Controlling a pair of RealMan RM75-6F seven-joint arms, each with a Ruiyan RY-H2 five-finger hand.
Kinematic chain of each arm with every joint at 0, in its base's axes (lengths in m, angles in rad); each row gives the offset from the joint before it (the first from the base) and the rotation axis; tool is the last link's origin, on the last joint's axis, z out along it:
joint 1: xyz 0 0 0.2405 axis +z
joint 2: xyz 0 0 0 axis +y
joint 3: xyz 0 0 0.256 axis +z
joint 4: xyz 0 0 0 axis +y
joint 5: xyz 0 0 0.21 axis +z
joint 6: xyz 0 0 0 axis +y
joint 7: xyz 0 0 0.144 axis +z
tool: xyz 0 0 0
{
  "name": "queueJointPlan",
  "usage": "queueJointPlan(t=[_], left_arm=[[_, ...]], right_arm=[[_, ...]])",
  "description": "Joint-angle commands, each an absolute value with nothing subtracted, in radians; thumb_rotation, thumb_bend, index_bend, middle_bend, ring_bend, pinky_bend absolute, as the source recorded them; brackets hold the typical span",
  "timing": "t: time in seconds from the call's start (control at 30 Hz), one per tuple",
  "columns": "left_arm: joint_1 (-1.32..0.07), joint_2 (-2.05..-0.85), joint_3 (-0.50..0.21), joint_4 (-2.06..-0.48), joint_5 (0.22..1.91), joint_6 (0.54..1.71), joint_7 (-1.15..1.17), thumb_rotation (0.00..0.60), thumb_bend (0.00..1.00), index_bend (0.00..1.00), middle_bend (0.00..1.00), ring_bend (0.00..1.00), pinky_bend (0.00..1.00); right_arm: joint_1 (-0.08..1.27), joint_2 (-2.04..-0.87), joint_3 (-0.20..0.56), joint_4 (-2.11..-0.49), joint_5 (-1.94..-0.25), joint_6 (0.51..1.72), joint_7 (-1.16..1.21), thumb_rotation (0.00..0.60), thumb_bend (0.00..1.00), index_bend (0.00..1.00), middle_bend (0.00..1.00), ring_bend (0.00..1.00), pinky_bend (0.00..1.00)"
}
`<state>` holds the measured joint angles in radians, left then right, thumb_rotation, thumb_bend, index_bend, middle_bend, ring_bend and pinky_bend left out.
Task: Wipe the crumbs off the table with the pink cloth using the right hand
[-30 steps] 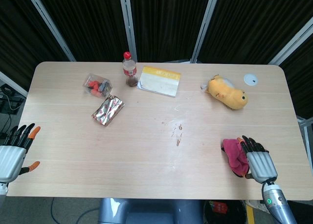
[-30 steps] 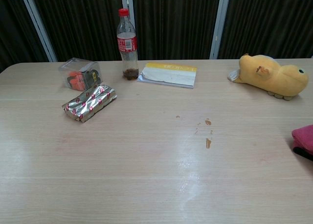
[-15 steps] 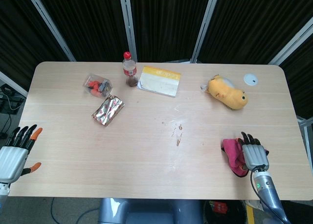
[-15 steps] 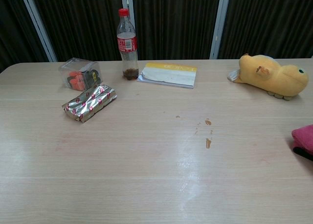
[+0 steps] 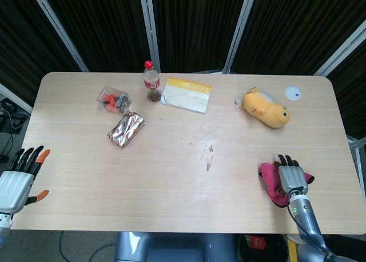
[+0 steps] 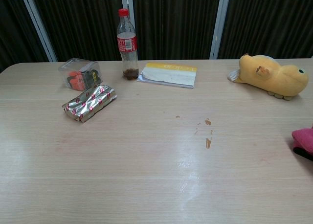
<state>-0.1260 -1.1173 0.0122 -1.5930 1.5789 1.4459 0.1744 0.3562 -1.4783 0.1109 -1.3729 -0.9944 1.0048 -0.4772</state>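
on the pale wooden table (image 5: 171,187) (dark curtains (image 5: 194,27) behind) lie crumbs (image 5: 207,156).

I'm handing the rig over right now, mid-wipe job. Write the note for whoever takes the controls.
Right hand rests on top of the pink cloth near the table's right front edge; whether it actually grips it can't be told.
Left hand is open and holds nothing, at the left front corner.
Crumbs lie mid-table, left of the cloth and apart from it; none wiped yet.
Left to do: secure the cloth, sweep it across the crumbs and off the table.
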Motion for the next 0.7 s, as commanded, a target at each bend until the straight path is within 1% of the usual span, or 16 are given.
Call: queueJointPlan(t=[0.03, 0.07, 0.1, 0.13, 0.17, 0.2, 0.27, 0.37, 0.7], left_arm=[[-0.125, -1.12, 0.012, -1.593, 1.578, 1.447, 0.178, 0.6, 0.0, 0.0, 0.0, 0.0, 0.0], [-0.125, -1.12, 0.011, -1.594, 1.577, 1.447, 0.179, 0.6, 0.0, 0.0, 0.0, 0.0, 0.0], [-0.125, -1.121, 0.011, -1.594, 1.576, 1.447, 0.179, 0.6, 0.0, 0.0, 0.0, 0.0, 0.0], [-0.125, -1.122, 0.01, -1.595, 1.574, 1.447, 0.178, 0.6, 0.0, 0.0, 0.0, 0.0, 0.0], [-0.125, -1.123, 0.009, -1.595, 1.573, 1.446, 0.176, 0.6, 0.0, 0.0, 0.0, 0.0, 0.0], [-0.126, -1.124, 0.009, -1.595, 1.573, 1.447, 0.174, 0.6, 0.0, 0.0, 0.0, 0.0, 0.0], [-0.125, -1.127, 0.008, -1.593, 1.579, 1.455, 0.165, 0.6, 0.0, 0.0, 0.0, 0.0, 0.0], [-0.122, -1.133, 0.005, -1.59, 1.579, 1.465, 0.159, 0.6, 0.0, 0.0, 0.0, 0.0, 0.0], [-0.124, -1.134, 0.006, -1.579, 1.586, 1.465, 0.169, 0.6, 0.0, 0.0, 0.0, 0.0, 0.0]], right_arm=[[0.358, -1.52, 0.115, -1.333, -1.018, 1.026, -0.433, 0.6, 0.38, 0.38, 0.16, 0.03, 0.21], [0.355, -1.531, 0.117, -1.321, -1.038, 1.041, -0.411, 0.6, 0.46, 0.45, 0.23, 0.08, 0.28], [0.353, -1.541, 0.116, -1.309, -1.061, 1.055, -0.391, 0.6, 0.52, 0.51, 0.31, 0.17, 0.38], [0.352, -1.551, 0.113, -1.295, -1.09, 1.071, -0.368, 0.6, 0.54, 0.56, 0.36, 0.23, 0.44], [0.352, -1.558, 0.11, -1.286, -1.111, 1.083, -0.354, 0.6, 0.56, 0.61, 0.44, 0.32, 0.53], [0.352, -1.563, 0.108, -1.277, -1.129, 1.091, -0.34, 0.6, 0.58, 0.65, 0.5, 0.39, 0.59], [0.355, -1.575, 0.107, -1.267, -1.167, 1.108, -0.308, 0.6, 0.59, 0.7, 0.57, 0.46, 0.66], [0.368, -1.584, 0.112, -1.262, -1.185, 1.108, -0.306, 0.6, 0.6, 0.73, 0.6, 0.49, 0.69], [0.429, -1.648, 0.168, -1.262, -1.139, 1.081, -0.376, 0.6, 0.6, 0.73, 0.6, 0.5, 0.69]])
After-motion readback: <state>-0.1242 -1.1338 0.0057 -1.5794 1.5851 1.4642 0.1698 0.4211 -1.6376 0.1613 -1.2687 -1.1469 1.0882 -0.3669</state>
